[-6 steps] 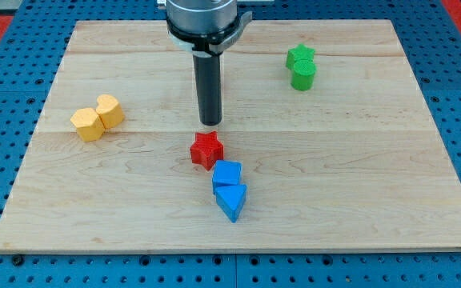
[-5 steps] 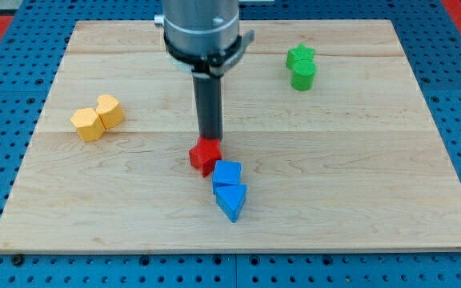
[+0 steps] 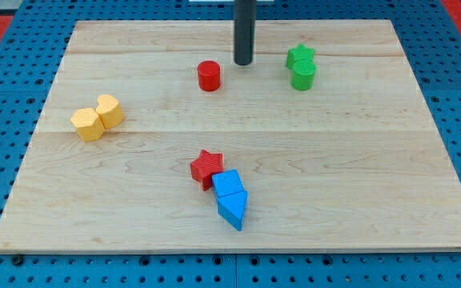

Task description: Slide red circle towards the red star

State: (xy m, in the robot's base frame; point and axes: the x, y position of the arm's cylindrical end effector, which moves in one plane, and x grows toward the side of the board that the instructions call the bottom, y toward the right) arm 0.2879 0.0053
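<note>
Nearby, my tip (image 3: 243, 63) just right of red circle (image 3: 209, 76), green blocks (image 3: 301, 67) beyond.

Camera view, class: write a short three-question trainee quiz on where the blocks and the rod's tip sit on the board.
1. True or false: my tip touches the red circle.
2. Which block touches the red star? A) green star B) blue cube C) yellow hexagon
3. Fill in: from the red circle, the red star lies toward the view's ____.

Key: 1. False, the tip stands apart, to the circle's right toward the view's top. 2. B. 3. bottom.
</note>
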